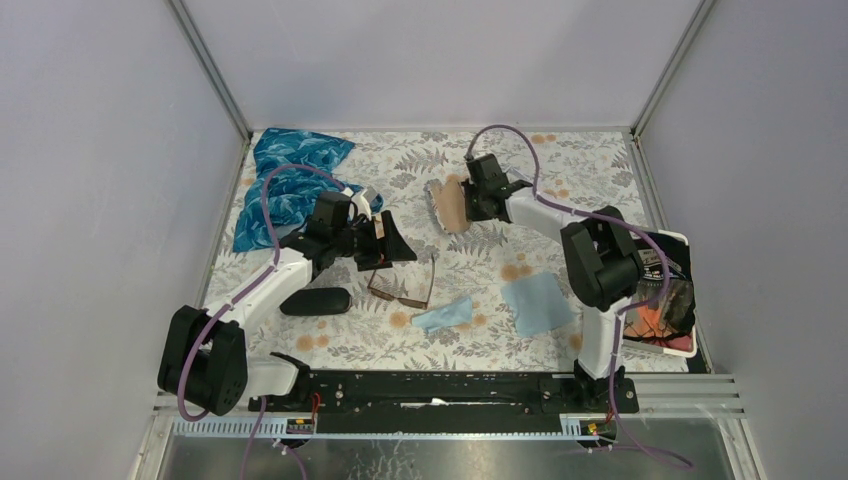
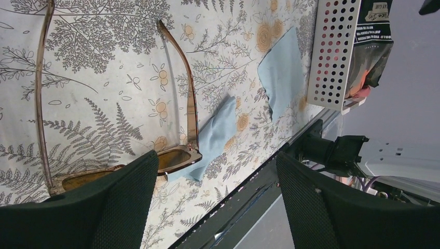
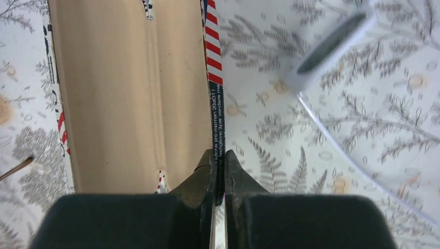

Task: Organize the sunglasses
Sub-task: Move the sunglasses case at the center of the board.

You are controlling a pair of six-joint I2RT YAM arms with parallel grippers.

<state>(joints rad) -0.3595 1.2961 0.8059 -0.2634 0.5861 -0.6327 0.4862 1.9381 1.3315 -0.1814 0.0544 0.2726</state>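
Observation:
The sunglasses point(image 1: 401, 286) lie open on the floral tablecloth near the middle, brown lenses toward the near edge. In the left wrist view one slim arm of the sunglasses point(image 2: 191, 98) runs down to a brown lens behind my finger point(image 2: 122, 205). My left gripper point(image 1: 386, 246) hovers just behind the sunglasses, open with nothing between its jaws point(image 2: 215, 171). At the back my right gripper point(image 1: 470, 196) is shut on the striped edge of a tan pouch point(image 3: 129, 93), its fingertips point(image 3: 218, 158) pinching that edge.
A black oval case point(image 1: 315, 300) lies left of the sunglasses. Two light blue cloths point(image 1: 443, 314) point(image 1: 537, 302) lie to their right. A blue patterned bag point(image 1: 290, 180) sits at back left, a white basket point(image 1: 668, 300) at right. Clear-framed glasses point(image 3: 332, 41) lie beside the pouch.

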